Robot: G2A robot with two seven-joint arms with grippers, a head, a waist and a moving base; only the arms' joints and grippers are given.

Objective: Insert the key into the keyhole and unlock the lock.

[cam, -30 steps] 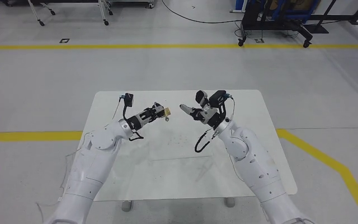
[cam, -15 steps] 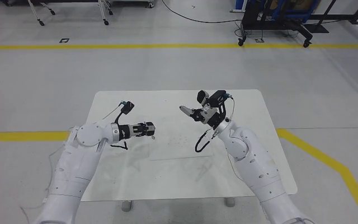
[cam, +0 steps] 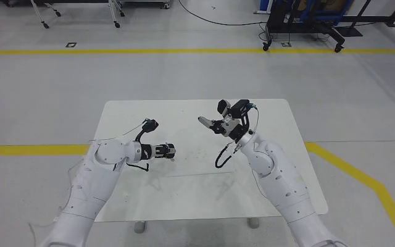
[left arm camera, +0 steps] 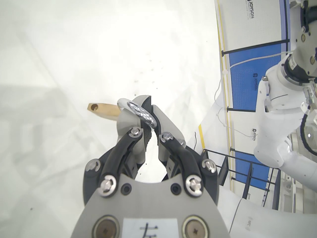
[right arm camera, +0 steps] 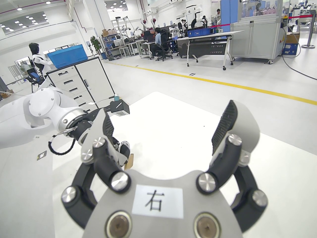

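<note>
Left wrist view: lock (left arm camera: 104, 110) between fingers (left arm camera: 168, 125) (tight)

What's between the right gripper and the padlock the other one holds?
Nothing but bare white table, seen in the top view, separates the right gripper from the padlock.

1. The left arm (cam: 102, 162) is bending sharply at the elbow, with its forearm lying level and pointing across toward the right arm (cam: 271, 168).
2. The left gripper (left arm camera: 148, 111) is clamping the steel shackle of the lock (left arm camera: 104, 108), its jaws closing tight around the loop, and the lock's brass body is sticking out to one side of the fingertips.
3. The right arm is stretching forward, with its wrist held higher than the left one.
4. The right gripper (right arm camera: 171, 115) is facing the left gripper with its jaws standing wide apart and nothing between them; the two grippers are well apart.
</note>
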